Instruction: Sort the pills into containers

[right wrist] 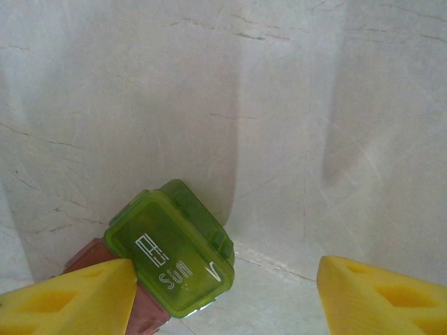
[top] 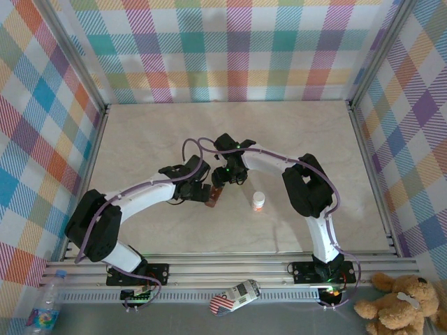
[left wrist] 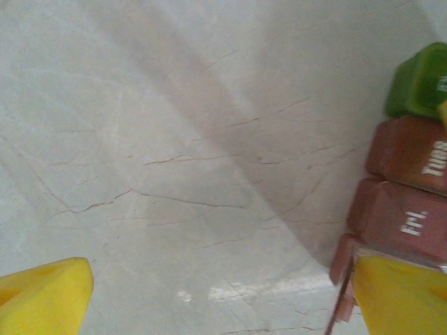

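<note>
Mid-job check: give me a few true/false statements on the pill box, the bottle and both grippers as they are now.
The green compartment of the containers has its lid shut. True.
The left gripper is clamped on a pill. False: its jaws stand wide open with nothing between them.
The white bottle stands upright, apart from the containers. True.
The right gripper is shut. False: it is open, the green compartment beside one finger.

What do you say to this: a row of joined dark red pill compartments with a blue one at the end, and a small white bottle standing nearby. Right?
Not quite. The end compartment is green, not blue: the right wrist view shows its translucent green lid marked SUN. The rest holds: the other compartments are dark red, and the small white bottle stands nearby.
</note>
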### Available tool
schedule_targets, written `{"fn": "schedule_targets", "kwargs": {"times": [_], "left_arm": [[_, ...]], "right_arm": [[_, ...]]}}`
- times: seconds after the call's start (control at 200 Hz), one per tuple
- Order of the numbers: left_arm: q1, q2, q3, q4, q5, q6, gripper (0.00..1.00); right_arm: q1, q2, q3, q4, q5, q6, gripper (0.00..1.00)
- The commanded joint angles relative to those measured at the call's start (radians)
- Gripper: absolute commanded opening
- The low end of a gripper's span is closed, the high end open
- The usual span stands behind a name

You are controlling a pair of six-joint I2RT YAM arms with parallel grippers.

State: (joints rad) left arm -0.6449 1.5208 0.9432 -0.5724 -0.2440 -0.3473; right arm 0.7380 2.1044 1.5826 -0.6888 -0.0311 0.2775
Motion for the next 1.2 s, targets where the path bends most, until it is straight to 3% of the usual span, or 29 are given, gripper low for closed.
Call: {"fn": "schedule_targets", "kwargs": {"times": [0.0, 0.36, 0.72, 1.195], "left_arm": [[0.018, -0.017, -0.025, 0.012, 0.033, -0.015, 0.95], [0.065, 0.025, -0.070, 0.067, 0.082, -0.050, 0.95], [0.090, 0.027, -0.011, 0.083, 0.121, -0.049, 0.96], [0.265, -0.145, 0.065, 0.075, 0.229, -0.159, 1.00]], "right_arm": [[0.001, 0.027, -0.038, -0.039, 0.031, 0.011, 0.69], [0.001, 0.025, -0.042, -0.038, 0.026, 0.020, 0.69], [0.001, 0.004, 0.005, -0.058, 0.010, 0.017, 0.70], [0.015, -0.168, -0.048, -0.012, 0.008, -0.026, 0.81]]}}
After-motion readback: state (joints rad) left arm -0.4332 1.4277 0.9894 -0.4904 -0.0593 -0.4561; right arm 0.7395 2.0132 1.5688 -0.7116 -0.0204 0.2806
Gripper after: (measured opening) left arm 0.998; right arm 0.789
